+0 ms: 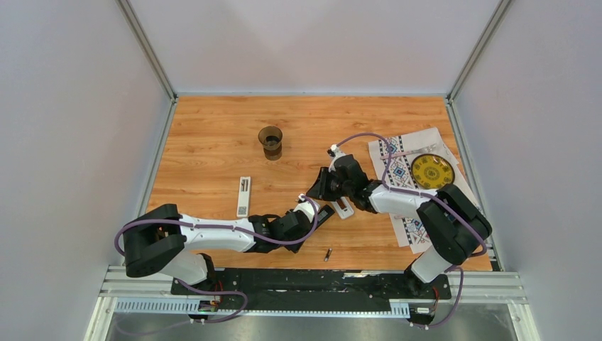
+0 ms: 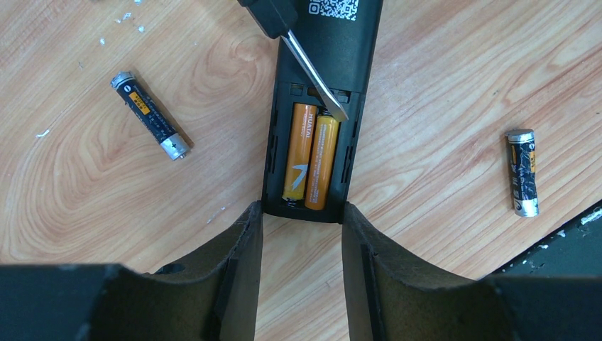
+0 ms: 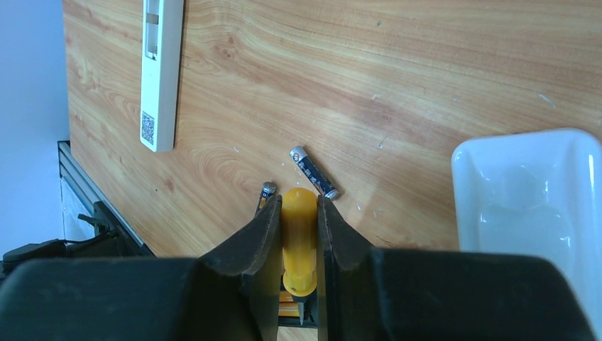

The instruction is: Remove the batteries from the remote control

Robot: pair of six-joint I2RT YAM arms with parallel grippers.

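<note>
Two orange batteries lie side by side in the open bay of the black remote. Their long axes run along it, pointing away from your left gripper. Its fingers straddle the remote's near end; you cannot tell if they clamp. Your right gripper pinches the screwdriver, whose blade is at the right cell's far end. This looks like the prying step; next, lever gently upward.

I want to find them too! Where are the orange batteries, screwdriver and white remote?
orange batteries (image 2: 301,153), left wrist view, left one's middle.
screwdriver (image 2: 316,79), left wrist view, metal blade.
white remote (image 3: 162,78), right wrist view, its middle.
</note>
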